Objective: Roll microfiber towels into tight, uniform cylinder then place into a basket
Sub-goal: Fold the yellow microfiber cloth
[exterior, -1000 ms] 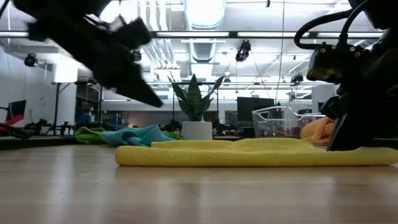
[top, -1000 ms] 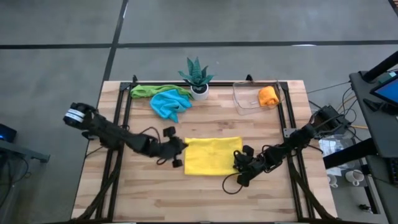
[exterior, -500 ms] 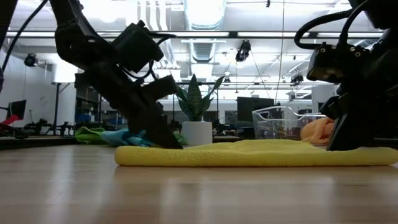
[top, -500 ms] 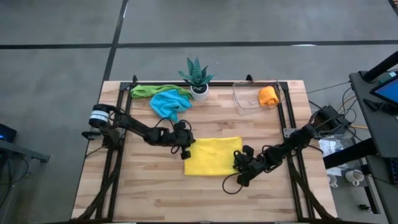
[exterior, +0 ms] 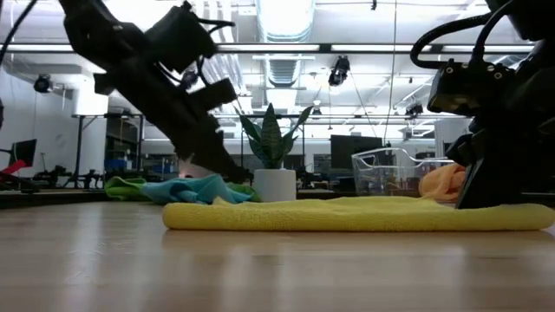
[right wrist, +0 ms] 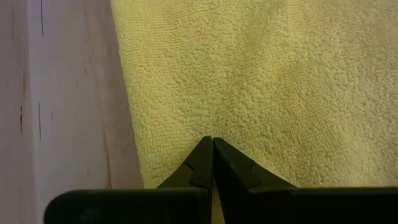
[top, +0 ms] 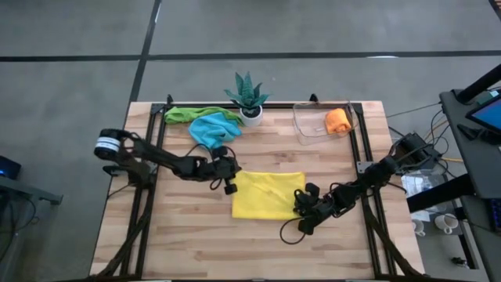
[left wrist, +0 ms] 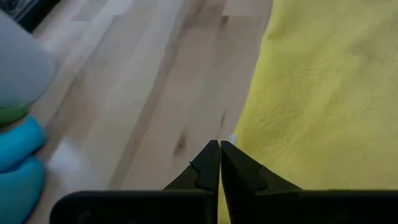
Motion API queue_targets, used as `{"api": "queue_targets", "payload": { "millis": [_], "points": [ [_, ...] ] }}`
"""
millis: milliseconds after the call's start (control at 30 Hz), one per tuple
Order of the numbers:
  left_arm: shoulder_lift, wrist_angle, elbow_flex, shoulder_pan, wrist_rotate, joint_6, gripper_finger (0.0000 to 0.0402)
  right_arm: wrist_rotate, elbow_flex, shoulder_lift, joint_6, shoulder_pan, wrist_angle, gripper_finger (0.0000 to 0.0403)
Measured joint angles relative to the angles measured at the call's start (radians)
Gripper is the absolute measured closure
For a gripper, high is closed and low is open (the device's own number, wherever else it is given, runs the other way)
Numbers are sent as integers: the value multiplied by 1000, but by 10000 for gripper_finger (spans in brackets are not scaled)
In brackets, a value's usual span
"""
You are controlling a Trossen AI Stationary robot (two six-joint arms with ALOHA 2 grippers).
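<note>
Yellow towel lies flat mid-table. Left claw, fingers together, hovers at its far-left corner; right claw, pinched together, presses its right edge, perhaps gripping it.

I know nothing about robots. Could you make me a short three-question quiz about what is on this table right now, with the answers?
1. True or false: the yellow towel lies spread flat on the table.
2. What sits inside the clear basket? A) a green towel B) an orange towel C) a plant
3. Fill in: both pincers are ____ (open or shut).

Key
1. True. It lies flat, with the left pincer at one edge and the right pincer at the opposite edge.
2. B. The orange towel is in it; the green towel and blue towel lie loose beside the plant.
3. Shut.
</note>
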Motion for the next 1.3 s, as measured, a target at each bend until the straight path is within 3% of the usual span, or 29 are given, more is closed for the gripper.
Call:
{"api": "queue_targets", "payload": {
  "millis": [167, 600, 933, 1100, 1300],
  "points": [
    [-31, -7, -26, 0, 14, -51, 402, 0, 0, 0, 0, 0, 0, 394],
    [86, -24, -25, -2, 47, -103, 402, 0, 0, 0, 0, 0, -1, 394],
    [-168, -65, -28, -18, -13, -28, 402, -1, 32, -27, -86, 0, -26, 394],
    [-232, -40, -29, -124, -21, 10, 402, 105, 70, -107, -151, 16, -107, 394],
    [-171, -44, -24, -330, -52, -38, 402, 171, 77, -197, -178, 70, -109, 394]
  ]
}}
